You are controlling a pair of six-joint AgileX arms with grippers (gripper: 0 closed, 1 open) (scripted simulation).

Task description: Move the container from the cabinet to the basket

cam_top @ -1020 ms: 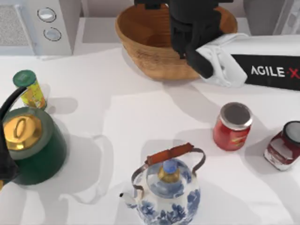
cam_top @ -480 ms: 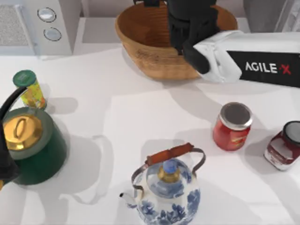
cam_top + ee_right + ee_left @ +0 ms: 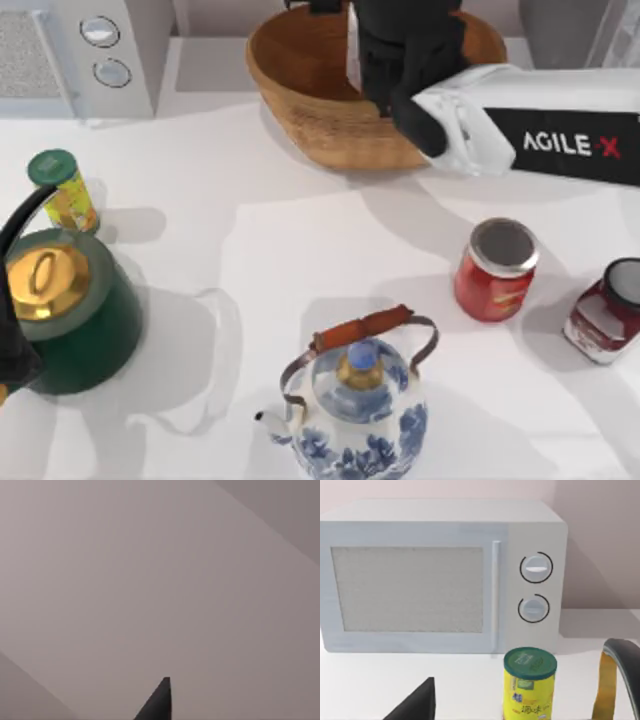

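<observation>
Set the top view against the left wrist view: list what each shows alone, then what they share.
Top view alone: the tan woven wicker basket with the right gripper over it, a red jar with silver lid, a blue-and-white porcelain teapot.
Left wrist view alone: the microwave's whole mesh door front.
Both: the white two-knob microwave, the yellow can with green cap, the green kettle.

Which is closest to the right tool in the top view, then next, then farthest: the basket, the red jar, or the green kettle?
From the right tool, at the top view's far edge:
1. Basket, directly under the tool.
2. Red jar, on the table's right side.
3. Green kettle, at the near left edge.
</observation>
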